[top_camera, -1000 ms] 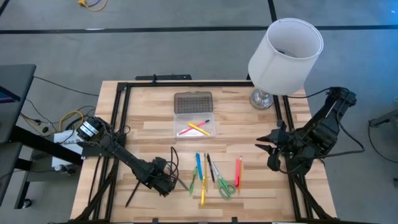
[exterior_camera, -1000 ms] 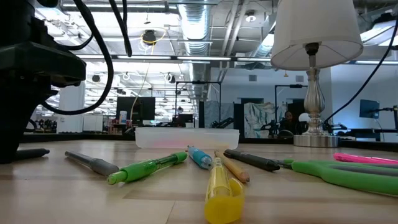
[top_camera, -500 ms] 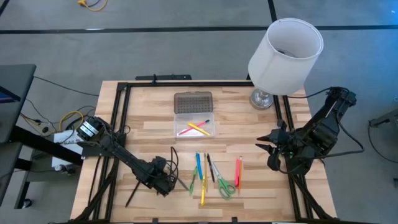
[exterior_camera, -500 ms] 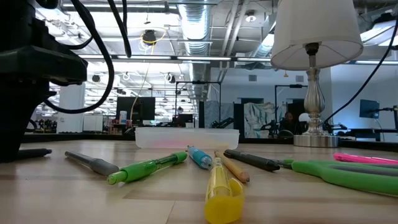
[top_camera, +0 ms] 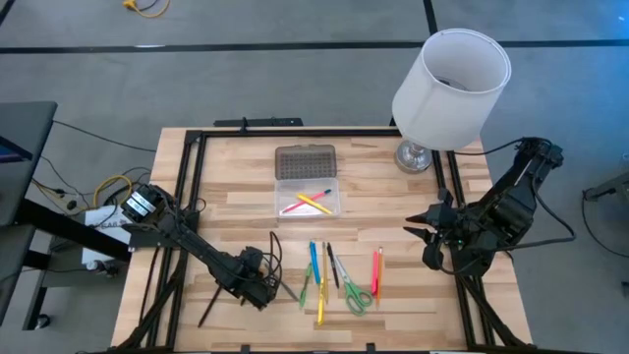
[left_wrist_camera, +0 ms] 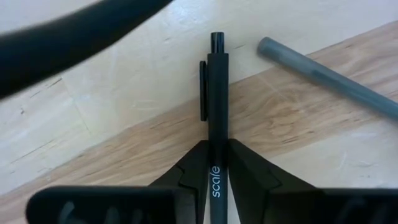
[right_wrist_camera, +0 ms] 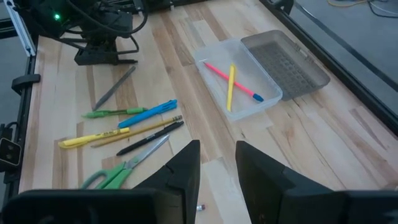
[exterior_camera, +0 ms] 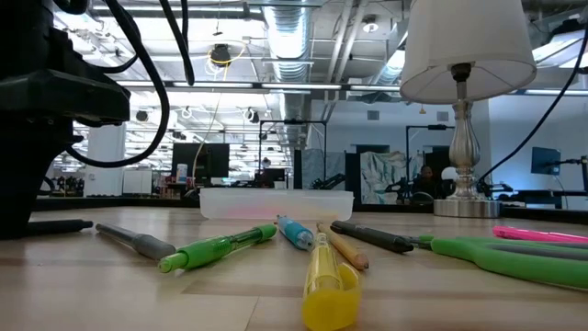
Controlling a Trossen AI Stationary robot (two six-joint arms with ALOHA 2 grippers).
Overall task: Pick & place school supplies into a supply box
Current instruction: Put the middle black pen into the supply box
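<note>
Partly hidden, black pen (left_wrist_camera: 216, 118) sits clamped in left claw (left_wrist_camera: 212, 163).

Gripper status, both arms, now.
Left gripper: shut on the black pen, low at the table's near-left.
Right gripper: open, empty, waiting at the table's right side.

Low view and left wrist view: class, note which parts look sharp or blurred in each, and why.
Low view: the yellow marker nearest the lens is soft, the supply box sharper. Left wrist view: the black pen in the left gripper is crisp; the cable across the corner blurs.
</note>
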